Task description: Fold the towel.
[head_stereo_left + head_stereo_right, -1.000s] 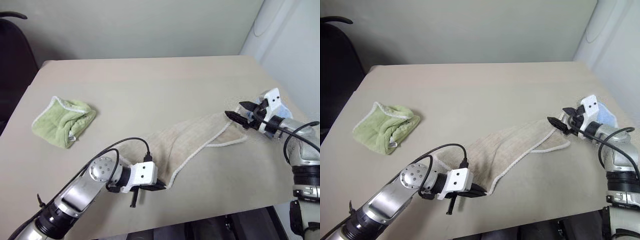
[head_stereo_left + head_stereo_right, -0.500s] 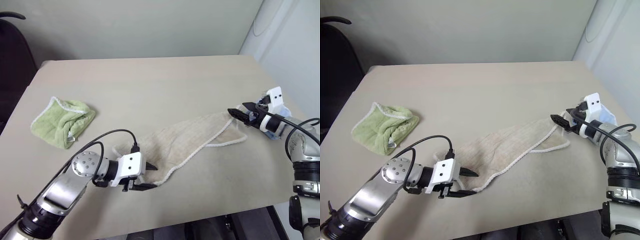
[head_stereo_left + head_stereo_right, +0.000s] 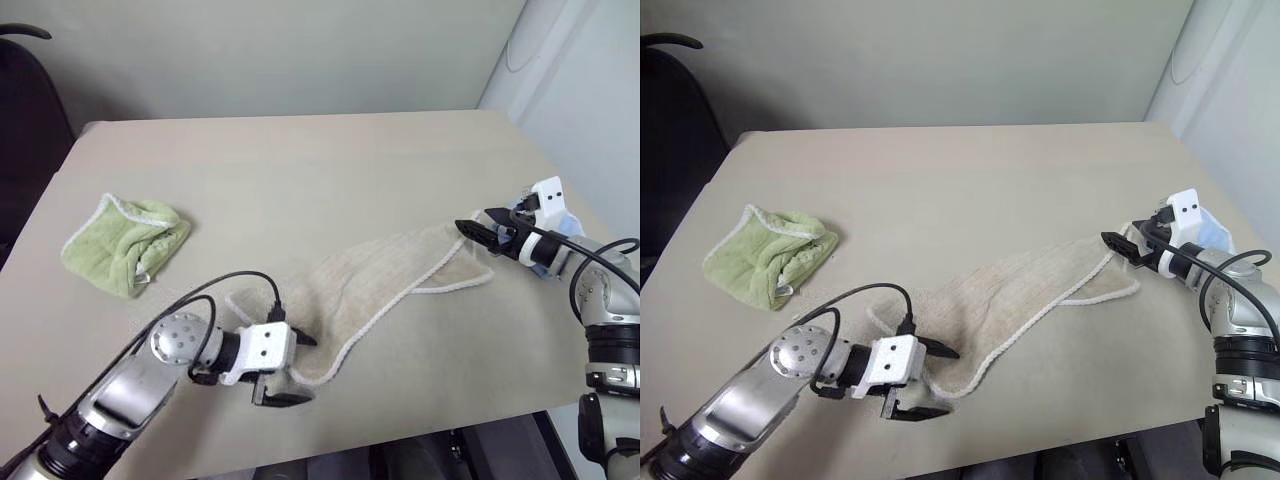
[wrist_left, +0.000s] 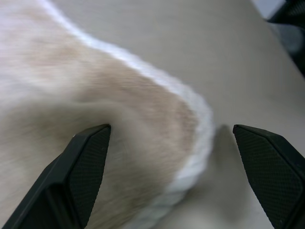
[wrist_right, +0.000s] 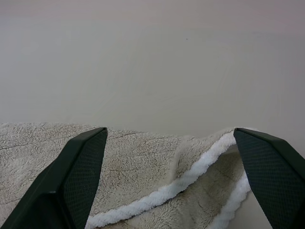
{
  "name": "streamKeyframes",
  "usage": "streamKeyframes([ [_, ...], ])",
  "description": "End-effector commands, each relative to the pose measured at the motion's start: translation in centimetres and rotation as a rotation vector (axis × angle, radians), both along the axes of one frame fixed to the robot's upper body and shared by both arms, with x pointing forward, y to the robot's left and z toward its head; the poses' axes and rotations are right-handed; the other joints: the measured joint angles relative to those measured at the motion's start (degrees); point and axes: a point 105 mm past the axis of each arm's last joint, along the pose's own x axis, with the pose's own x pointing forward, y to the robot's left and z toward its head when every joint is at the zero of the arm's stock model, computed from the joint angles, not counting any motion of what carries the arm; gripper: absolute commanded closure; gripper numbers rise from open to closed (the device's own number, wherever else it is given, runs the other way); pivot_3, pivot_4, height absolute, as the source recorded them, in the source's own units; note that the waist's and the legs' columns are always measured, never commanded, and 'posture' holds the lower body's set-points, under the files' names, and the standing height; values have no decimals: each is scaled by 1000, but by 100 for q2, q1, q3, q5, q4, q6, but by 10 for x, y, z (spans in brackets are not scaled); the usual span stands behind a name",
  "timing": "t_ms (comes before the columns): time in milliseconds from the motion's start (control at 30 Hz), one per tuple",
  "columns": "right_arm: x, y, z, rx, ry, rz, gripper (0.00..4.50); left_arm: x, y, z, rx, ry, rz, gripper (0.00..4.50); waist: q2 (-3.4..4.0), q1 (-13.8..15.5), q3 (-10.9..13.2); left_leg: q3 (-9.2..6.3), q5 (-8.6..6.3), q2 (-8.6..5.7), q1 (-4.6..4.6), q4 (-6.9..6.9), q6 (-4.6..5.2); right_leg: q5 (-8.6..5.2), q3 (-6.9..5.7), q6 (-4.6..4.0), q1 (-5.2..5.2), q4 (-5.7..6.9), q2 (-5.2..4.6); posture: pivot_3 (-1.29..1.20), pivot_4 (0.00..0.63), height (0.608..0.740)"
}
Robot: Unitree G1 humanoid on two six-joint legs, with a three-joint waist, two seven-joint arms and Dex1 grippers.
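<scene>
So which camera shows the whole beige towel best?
The left eye view: the towel lies full length across the table. The right eye view shows the same. The left wrist view shows one white-edged corner, the right wrist view the other end's folds.

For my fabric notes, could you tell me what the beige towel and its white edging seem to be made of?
The towel looks like soft terry or fleece cloth, matte, with a fuzzy nap. Its white edging seems a thick stitched yarn border, fluffy and raised; the fibre cannot be told.

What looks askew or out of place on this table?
The beige terry towel with white stitched edging lies bunched in a diagonal strip, not flat. A crumpled lime-green cloth sits apart near the table's left side.
</scene>
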Motion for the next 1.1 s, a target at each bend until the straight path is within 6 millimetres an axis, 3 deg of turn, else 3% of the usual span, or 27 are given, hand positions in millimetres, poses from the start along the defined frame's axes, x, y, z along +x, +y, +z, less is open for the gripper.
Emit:
streamKeyframes([
  [33,-1,-2,12,-6,-51,-18,0,-1,-2,-3,24,-32,-40,606,1,0,0,0,0,0,0,0,0,0,0,0,0,0,0,0,150,740],
  [400,-3,-1,10,-3,-45,-15,0,12,1,5,-46,-54,28,4454,4,-3,-3,5,0,1,0,1,2,1,0,2,-1,4,-1,0,150,740],
  [700,3,-10,3,108,120,-98,0,21,0,17,-162,-67,141,4454,5,-7,-3,17,1,4,-1,1,1,3,1,5,-3,4,-1,0,150,740],
  [833,9,-4,-2,172,181,-119,0,25,2,21,-193,-79,188,4454,5,-8,-3,37,1,21,1,1,0,4,1,6,-4,4,4,0,150,740],
  [1100,43,1,-13,270,249,-236,0,26,2,23,-209,-97,220,4454,8,-22,-2,84,0,39,-2,0,2,14,3,24,-39,21,7,0,150,740],
])
